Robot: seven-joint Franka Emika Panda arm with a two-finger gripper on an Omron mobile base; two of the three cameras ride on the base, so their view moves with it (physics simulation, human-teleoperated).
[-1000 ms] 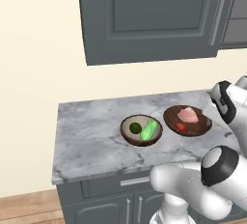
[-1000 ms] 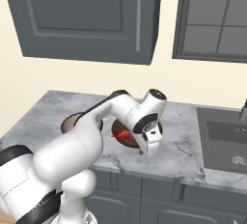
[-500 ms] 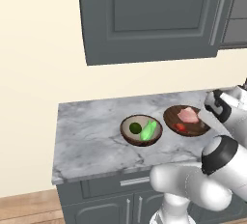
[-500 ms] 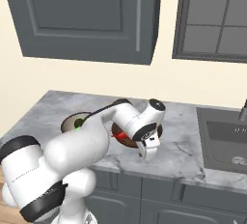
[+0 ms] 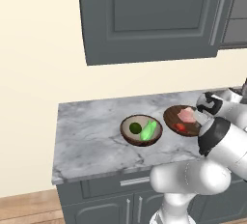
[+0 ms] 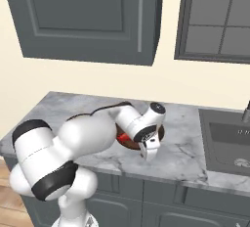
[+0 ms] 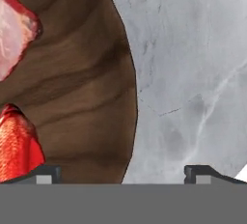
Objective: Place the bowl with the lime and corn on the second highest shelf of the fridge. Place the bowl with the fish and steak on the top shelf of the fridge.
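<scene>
— Where do the two bowls stand?

— Near the middle of the worktop [image 5: 91, 136], side by side. One wooden bowl [image 5: 141, 131] holds the dark green lime [image 5: 135, 128] and the light-green corn [image 5: 148, 130], the cob leaning on the rim next to the lime. Just beside it, nearer the sink [image 6: 227, 143], is the second bowl [image 5: 179, 120] with the red fish and the pale pink steak.

— And your gripper?

— My gripper [image 7: 120, 172] hangs low over that second bowl's edge with its jaws spread wide, nothing between them. In the hand view one fingertip [image 7: 46, 174] is over the brown wall of the bowl, the other over bare marble.

— What else is around?

— Grey cabinets [image 5: 149, 15] hang above.
</scene>
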